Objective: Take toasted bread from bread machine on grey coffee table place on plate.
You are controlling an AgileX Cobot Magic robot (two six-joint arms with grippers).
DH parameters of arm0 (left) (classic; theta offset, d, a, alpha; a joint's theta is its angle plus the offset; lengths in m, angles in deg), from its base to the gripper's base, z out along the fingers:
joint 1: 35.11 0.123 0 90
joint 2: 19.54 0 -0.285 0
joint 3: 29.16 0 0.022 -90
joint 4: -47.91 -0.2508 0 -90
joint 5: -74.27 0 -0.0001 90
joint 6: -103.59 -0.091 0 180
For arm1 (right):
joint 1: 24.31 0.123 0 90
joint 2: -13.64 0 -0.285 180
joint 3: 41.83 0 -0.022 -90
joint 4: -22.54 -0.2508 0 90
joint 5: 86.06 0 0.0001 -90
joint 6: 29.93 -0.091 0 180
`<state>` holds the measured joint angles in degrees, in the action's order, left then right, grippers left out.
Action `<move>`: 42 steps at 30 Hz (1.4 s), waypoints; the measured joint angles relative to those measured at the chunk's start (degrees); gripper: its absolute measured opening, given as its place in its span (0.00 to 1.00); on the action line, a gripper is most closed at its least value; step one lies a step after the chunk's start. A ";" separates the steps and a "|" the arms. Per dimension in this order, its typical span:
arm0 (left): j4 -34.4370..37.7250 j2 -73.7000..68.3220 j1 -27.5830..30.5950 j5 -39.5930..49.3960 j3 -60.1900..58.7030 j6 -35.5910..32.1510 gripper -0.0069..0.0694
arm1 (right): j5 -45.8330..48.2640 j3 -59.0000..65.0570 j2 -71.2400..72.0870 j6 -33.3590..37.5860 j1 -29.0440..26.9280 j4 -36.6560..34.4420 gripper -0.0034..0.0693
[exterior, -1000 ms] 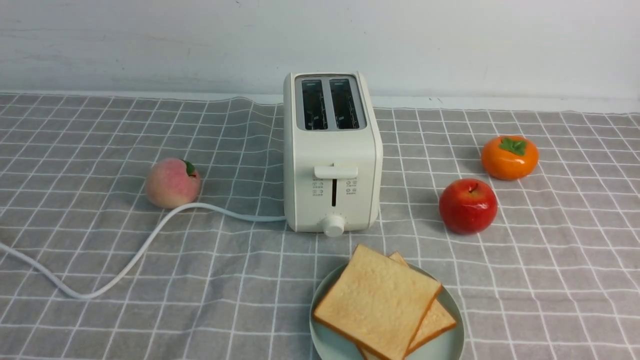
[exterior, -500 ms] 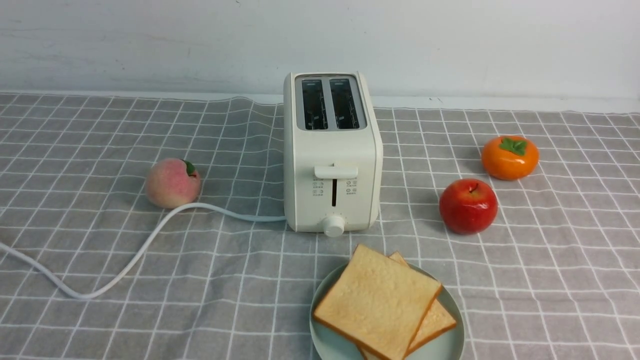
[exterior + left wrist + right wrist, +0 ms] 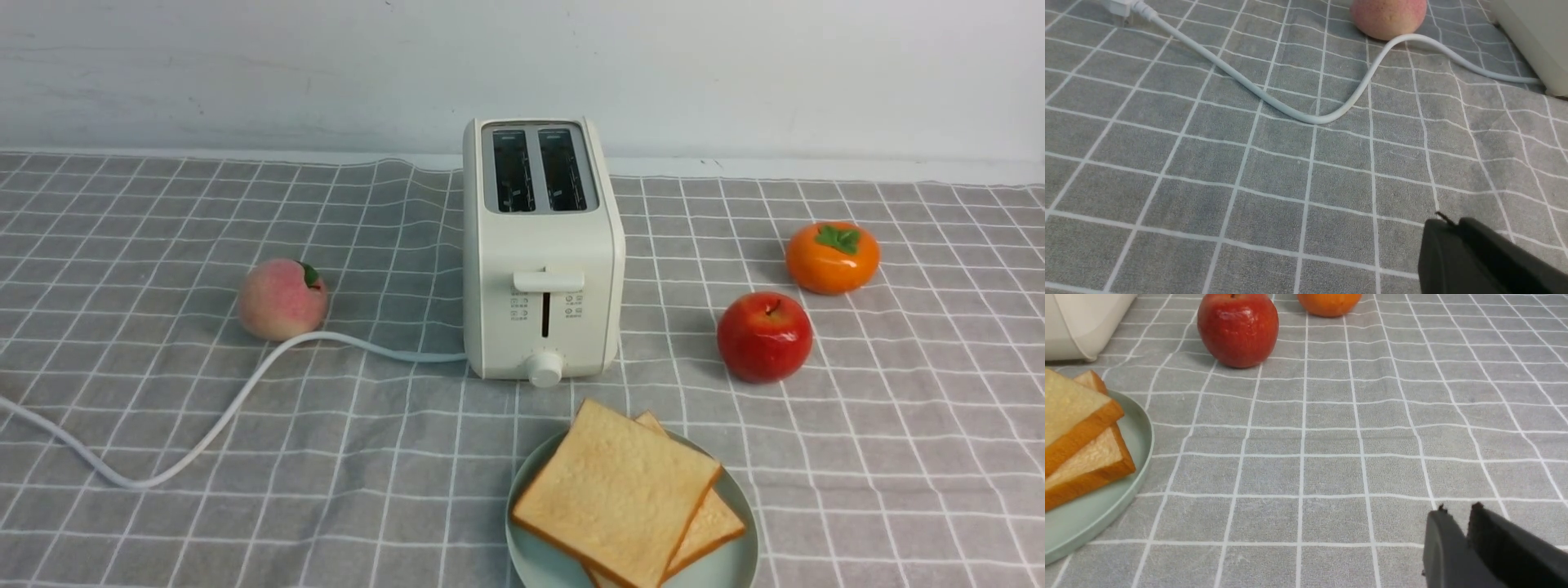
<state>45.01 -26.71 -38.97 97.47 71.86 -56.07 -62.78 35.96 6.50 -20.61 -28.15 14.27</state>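
Both slices of toasted bread (image 3: 616, 490) lie stacked on the plate (image 3: 739, 563), just in front of the bread machine (image 3: 543, 253), whose slots are empty, so the task seems finished. Left end effector (image 3: 1447, 228) is together; right end effector (image 3: 1457, 516) is slightly apart, holding nothing

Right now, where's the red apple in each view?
Front: red apple right of the bread machine, nearer than the orange fruit.
Left wrist: not in it.
Right wrist: apple at the top, beside the bread machine's corner.
Shared landmark: the bread machine, also in the left wrist view.
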 joint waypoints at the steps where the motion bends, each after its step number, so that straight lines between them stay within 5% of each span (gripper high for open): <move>1: 0.00 0.00 0.00 0.00 0.00 0.00 0.13 | -0.03 0.06 0.00 0.00 0.94 -0.26 0.18; 11: 0.00 0.00 0.00 0.00 0.00 0.00 0.13 | -0.13 0.06 0.00 0.00 6.32 -1.10 0.20; 42: 0.00 0.00 0.00 0.00 0.00 0.02 0.17 | -0.19 0.10 0.00 0.00 6.38 -1.29 0.25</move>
<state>45.01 -26.71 -38.97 97.47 71.86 -56.05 -62.97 36.07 6.50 -20.61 -21.77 12.98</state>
